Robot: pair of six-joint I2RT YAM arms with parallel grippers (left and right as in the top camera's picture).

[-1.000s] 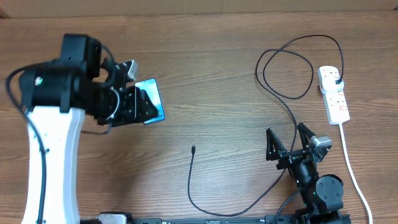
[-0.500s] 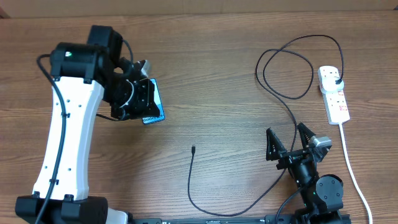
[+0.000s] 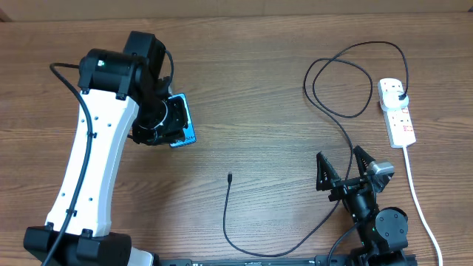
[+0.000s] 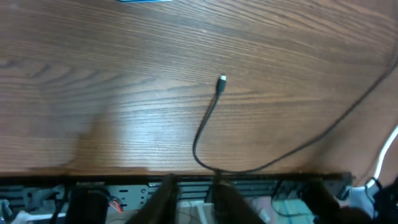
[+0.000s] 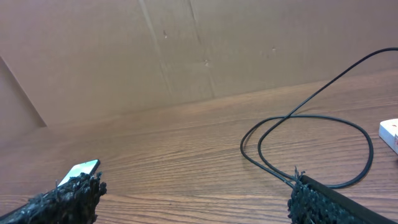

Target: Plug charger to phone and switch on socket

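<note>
The charger, a long thin black cable, is lying loose on the brown wooden table. Its connector tip is lying near six o'clock, and its black plug is sitting in the white elongated power strip at three o'clock. The flat blue-screened phone is lying at ten o'clock under the left gripper; I cannot tell whether that gripper is clamping it. The right gripper is gaping wide at five o'clock. By my judgement, connecting the phone and flipping the switch are both remaining.
</note>
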